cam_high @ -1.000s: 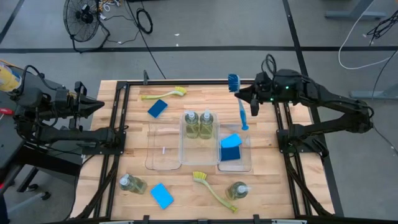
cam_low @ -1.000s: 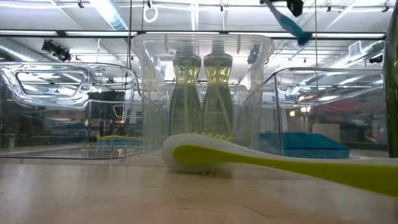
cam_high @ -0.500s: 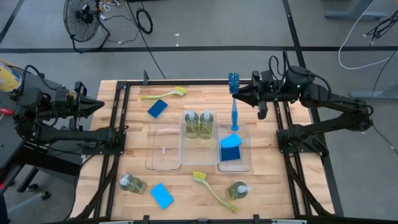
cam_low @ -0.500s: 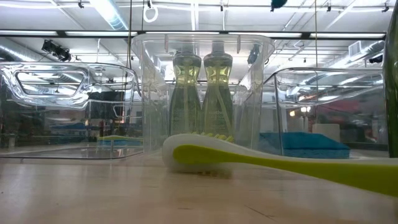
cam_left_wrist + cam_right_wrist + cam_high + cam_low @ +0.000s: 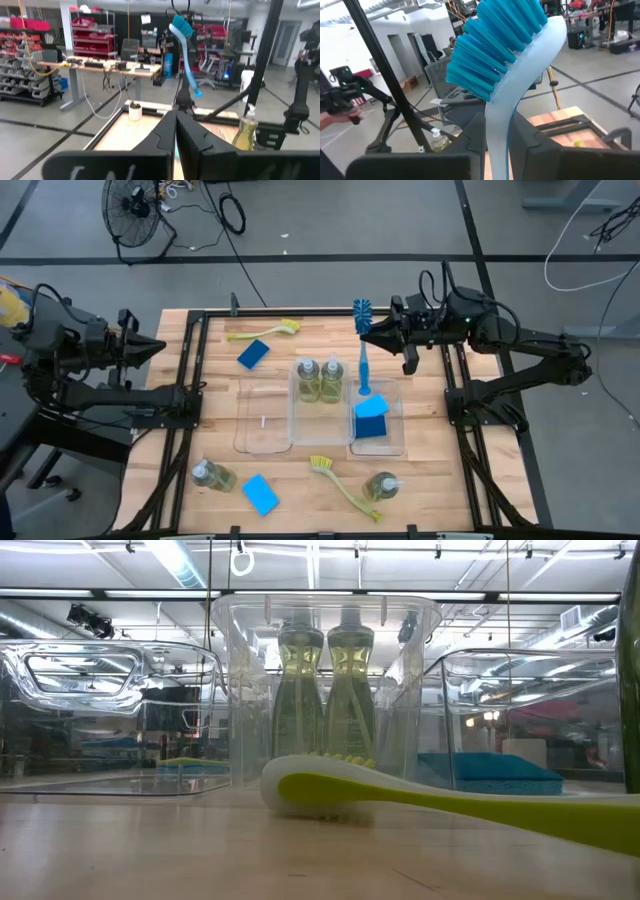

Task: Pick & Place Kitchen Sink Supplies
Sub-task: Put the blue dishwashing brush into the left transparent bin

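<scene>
My right gripper [image 5: 383, 332] is over the table's far right part, shut on a blue dish brush [image 5: 363, 350] with its bristle head [image 5: 495, 45] up. Below it, the right clear tray [image 5: 398, 442] holds blue sponges [image 5: 371, 416], and the middle tray [image 5: 293, 420] holds two upright soap bottles [image 5: 320, 379]. Lying on the table are a yellow-green brush [image 5: 265, 331] and a blue sponge [image 5: 253, 354] at the far side. At the near side lie another brush [image 5: 342, 483], a sponge [image 5: 261, 493] and two soap bottles [image 5: 213, 475] [image 5: 383, 485]. My left gripper [image 5: 152, 348] waits shut at the left edge. My right gripper pinches the blue brush's pale handle just below the head [image 5: 496, 131] between its two fingers [image 5: 476, 135]. The fingers come about level from the table's right side and lie across the handle. The brush is lifted clear, head up, its handle end [image 5: 364, 389] hanging slantwise below.
The left clear tray [image 5: 262, 418] stands beside the other two at mid-table. A black frame [image 5: 190, 380] runs along the table's left, right and far edges. Bare wood lies between the trays and the left frame.
My right gripper has risen and gone toward the table's left edge with the blue brush, tipping up toward level. The brush has come more upright, and its handle end has risen out of the low view.
</scene>
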